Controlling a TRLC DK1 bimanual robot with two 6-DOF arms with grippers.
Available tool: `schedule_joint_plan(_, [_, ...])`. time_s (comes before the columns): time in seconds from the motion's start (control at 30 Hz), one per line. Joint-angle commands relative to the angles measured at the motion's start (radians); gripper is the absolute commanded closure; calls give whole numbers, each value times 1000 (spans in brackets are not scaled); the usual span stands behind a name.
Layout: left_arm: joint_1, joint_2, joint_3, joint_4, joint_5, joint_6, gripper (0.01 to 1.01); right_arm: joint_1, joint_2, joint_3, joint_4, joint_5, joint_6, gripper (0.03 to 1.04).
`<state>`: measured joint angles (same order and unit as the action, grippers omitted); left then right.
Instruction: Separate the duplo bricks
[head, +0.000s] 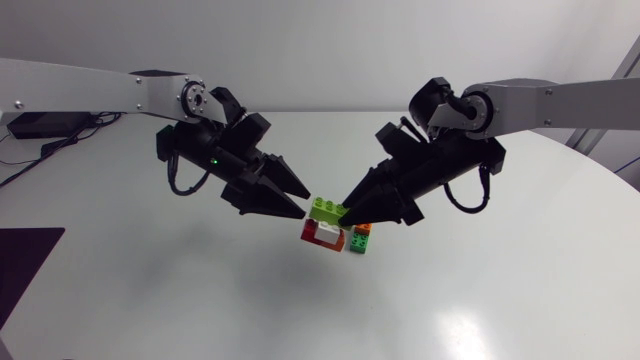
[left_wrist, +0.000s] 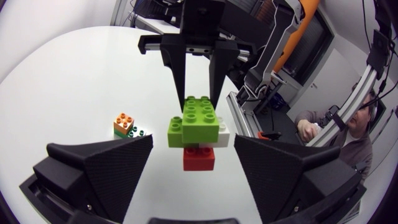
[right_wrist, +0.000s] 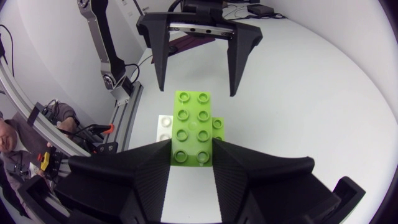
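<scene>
My right gripper (right_wrist: 191, 146) is shut on the end of a lime green brick (right_wrist: 193, 124), the top of a stack. A second lime brick (left_wrist: 176, 132), a white brick (left_wrist: 222, 135) and a red brick (left_wrist: 199, 158) cling beneath it. In the head view the stack (head: 324, 222) sits mid-table between both grippers. My left gripper (left_wrist: 193, 142) faces it with fingers wide open on either side, touching nothing. From above, my left gripper (head: 303, 203) is just left of the stack and my right gripper (head: 345, 212) just right of it.
A small orange and green brick stack (left_wrist: 124, 124) stands on the white table (head: 200, 290), close beside the held stack and under my right gripper (left_wrist: 199, 102); in the head view this small stack (head: 361, 238) is just right of the red brick.
</scene>
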<state>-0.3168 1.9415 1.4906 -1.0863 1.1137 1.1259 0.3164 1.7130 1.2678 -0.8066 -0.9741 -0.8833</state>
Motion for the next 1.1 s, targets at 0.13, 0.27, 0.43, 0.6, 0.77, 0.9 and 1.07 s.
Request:
schedule_joint_plan(0.13, [15, 16, -4, -29, 31, 72, 48, -54, 11, 54, -22, -41, -5, 879])
schedule_joint_plan(0.27, [5, 16, -6, -35, 37, 81, 48, -76, 10, 68, -31, -55, -5, 879])
schedule_joint_plan(0.43, [-4, 16, -4, -35, 41, 83, 48, -91, 10, 85, -40, -72, 3, 879])
schedule_joint_plan(0.6, [-15, 27, 3, -27, 43, 80, 48, -91, 4, 96, -42, -80, 17, 879])
schedule_joint_plan(0.77, [-24, 48, 31, -18, 43, 68, 62, -86, 4, 91, -42, -89, 18, 879])
schedule_joint_plan(0.9, [-30, 62, 51, -14, 43, 52, 177, -82, 7, 85, -40, -98, 18, 879])
schedule_joint_plan(1.07, [-30, 68, 71, -14, 43, 45, 179, -59, 10, 77, -40, -97, 17, 879])
